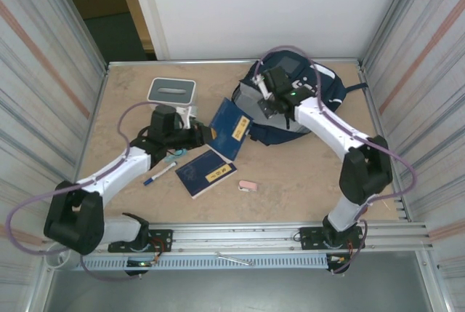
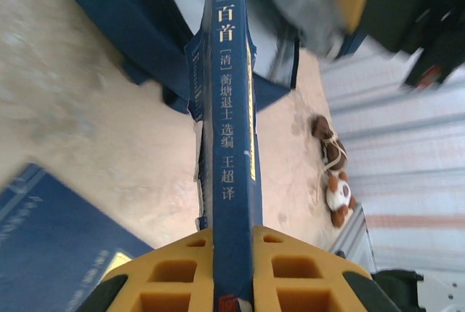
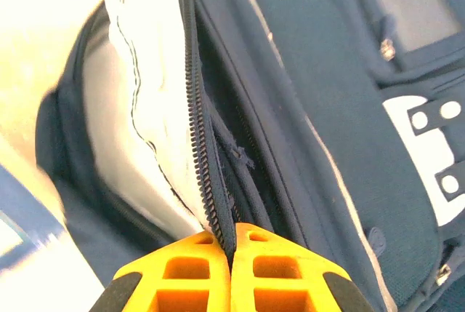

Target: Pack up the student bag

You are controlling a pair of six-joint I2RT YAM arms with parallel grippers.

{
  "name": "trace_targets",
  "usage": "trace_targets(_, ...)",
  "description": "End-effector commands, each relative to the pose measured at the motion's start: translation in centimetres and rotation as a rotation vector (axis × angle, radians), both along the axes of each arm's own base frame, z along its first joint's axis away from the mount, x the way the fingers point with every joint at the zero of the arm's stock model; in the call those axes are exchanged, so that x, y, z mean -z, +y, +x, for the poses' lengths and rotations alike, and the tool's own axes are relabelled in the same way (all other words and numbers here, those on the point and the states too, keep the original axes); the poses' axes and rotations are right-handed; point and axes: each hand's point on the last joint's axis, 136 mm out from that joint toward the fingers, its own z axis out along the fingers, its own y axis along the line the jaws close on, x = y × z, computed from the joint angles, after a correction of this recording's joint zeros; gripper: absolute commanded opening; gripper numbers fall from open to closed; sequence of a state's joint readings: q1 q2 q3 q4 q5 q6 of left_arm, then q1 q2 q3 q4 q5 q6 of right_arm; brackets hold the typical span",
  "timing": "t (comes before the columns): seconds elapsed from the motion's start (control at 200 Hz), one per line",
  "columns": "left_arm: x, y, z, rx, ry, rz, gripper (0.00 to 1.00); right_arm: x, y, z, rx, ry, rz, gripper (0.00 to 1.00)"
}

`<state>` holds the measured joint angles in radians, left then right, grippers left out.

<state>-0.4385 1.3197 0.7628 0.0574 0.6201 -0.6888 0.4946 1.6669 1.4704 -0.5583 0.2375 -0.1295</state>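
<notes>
The navy student bag (image 1: 301, 97) lies at the back right of the table with its main compartment unzipped and the pale lining (image 3: 145, 108) showing. My right gripper (image 3: 232, 236) is shut on the zipper edge (image 3: 207, 181) of that opening, at the bag's left side (image 1: 270, 105). My left gripper (image 2: 231, 236) is shut on a blue book (image 2: 229, 145), held on edge with its spine toward the camera. In the top view that book (image 1: 231, 129) is tilted just left of the bag's mouth.
A second blue book (image 1: 205, 172) lies flat near the middle, with a pen (image 1: 158, 174) to its left and a pink eraser (image 1: 248, 186) to its right. A grey-and-white box (image 1: 172, 92) stands at the back left. A small bear charm (image 2: 330, 174) lies by the right wall.
</notes>
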Motion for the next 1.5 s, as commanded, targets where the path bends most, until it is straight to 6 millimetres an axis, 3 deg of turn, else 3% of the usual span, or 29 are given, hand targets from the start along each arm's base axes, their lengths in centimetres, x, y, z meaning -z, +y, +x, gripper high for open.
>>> trace_targets(0.0,-3.4,-3.7,1.0,0.069,-0.044,-0.115,0.0,-6.4,0.1,-0.2,0.003,-0.077,0.202,0.0)
trace_targets(0.13,-4.4,-8.0,2.5,0.126,-0.021,-0.172,0.0,-9.1,-0.2,0.1,-0.012,-0.116,0.299,0.0)
trace_targets(0.286,-4.4,-11.3,6.3,0.117,0.031,-0.235,0.0,-10.9,-0.6,0.4,-0.024,-0.144,0.354,0.0)
trace_targets(0.471,-1.7,-14.0,11.5,0.048,0.119,-0.247,0.0,-12.1,-0.7,0.8,-0.03,-0.16,0.427,0.0)
trace_targets(0.586,-0.8,-15.5,13.9,0.021,0.157,-0.276,0.0,-13.0,-0.4,1.0,-0.043,-0.169,0.472,0.0)
trace_targets(0.641,0.6,-16.3,15.0,0.014,0.18,-0.275,0.0,-13.2,0.0,1.0,-0.064,-0.167,0.499,0.0)
trace_targets(0.857,-0.4,-18.3,17.8,0.005,0.152,-0.333,0.0,-12.7,1.0,1.3,-0.113,-0.141,0.534,0.0)
trace_targets(1.007,-0.9,-18.9,19.1,-0.006,0.138,-0.393,0.0,-12.0,1.4,1.3,-0.125,-0.114,0.542,0.0)
trace_targets(1.132,0.8,-19.3,20.3,-0.036,0.146,-0.372,0.0,-11.7,1.9,1.0,-0.15,-0.092,0.553,0.0)
trace_targets(1.222,0.3,-19.6,20.7,-0.021,0.148,-0.441,0.0,-11.2,1.7,1.0,-0.147,-0.079,0.535,0.0)
trace_targets(1.348,-1.3,-18.8,19.8,0.002,0.135,-0.489,0.0,-10.0,0.8,1.2,-0.116,-0.063,0.497,0.0)
trace_targets(1.498,-4.3,-17.0,17.1,0.027,0.074,-0.451,0.0,-9.4,0.4,1.5,-0.103,-0.049,0.492,0.0)
